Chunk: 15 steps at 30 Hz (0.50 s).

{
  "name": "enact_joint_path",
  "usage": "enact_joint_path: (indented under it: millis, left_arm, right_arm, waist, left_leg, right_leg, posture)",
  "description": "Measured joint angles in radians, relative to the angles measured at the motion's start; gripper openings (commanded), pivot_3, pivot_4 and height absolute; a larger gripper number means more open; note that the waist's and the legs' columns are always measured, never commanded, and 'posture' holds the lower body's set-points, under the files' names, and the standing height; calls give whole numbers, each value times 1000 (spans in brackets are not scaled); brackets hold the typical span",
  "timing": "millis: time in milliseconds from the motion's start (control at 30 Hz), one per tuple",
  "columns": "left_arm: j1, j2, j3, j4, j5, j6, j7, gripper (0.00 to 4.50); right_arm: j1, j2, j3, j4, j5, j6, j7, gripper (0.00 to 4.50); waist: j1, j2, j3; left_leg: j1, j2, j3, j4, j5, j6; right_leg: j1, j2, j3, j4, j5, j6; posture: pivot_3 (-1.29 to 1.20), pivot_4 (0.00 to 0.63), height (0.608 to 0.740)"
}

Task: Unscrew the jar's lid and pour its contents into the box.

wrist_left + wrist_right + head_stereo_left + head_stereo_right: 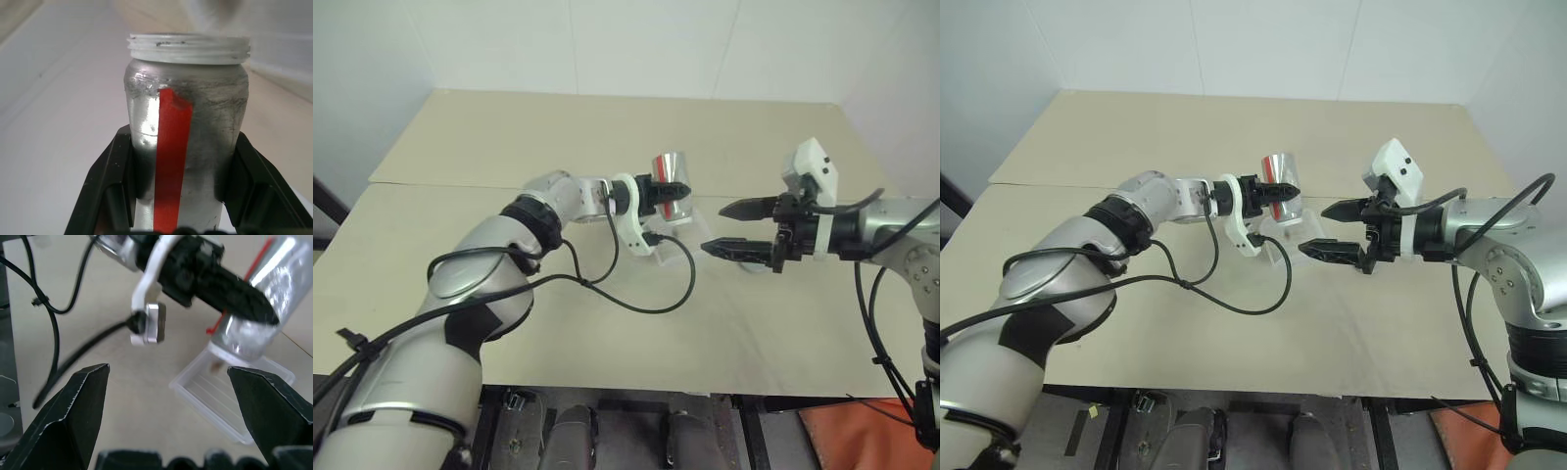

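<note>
Two grippers worked above one table. Nearest, the right gripper reached in level from the right, jaws spread wide and empty. Beyond it, the left gripper clenched one lidless jar, tilted over one clear box lying on the tabletop.

Beige table, matt top, seam running across its width toward the far side. White wall behind, faint panel joints. Orange-red item below the near table edge at right, identity unclear. Dark floor fittings beneath the near edge.
</note>
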Motion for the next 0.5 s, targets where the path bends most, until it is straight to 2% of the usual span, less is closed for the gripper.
enact_joint_path:
  millis: [333,400,500]
  left_arm:
    - [-24,-3,12,74,-24,43,51,1918]
    - [-24,-1,50,81,-81,23,25,1918]
    - [-7,27,174,79,-239,-22,-66,1918]
  right_arm:
    - [30,6,-39,-33,55,10,-48,4474]
    - [30,9,-39,-33,56,10,-52,4474]
    - [30,17,-39,-33,63,9,-57,4474]
  waist:
    - [3,0,0]
    - [3,0,0]
    - [-1,0,0]
  left_leg:
    - [0,0,0,1,0,0]
    - [0,0,0,1,0,0]
    - [0,0,0,1,0,0]
  right_leg:
    - [1,0,0,0,0,0]
    - [1,0,0,1,0,0]
    - [0,0,0,1,0,0]
  posture:
    - [0,150,740]
    - [0,150,740]
    - [0,150,740]
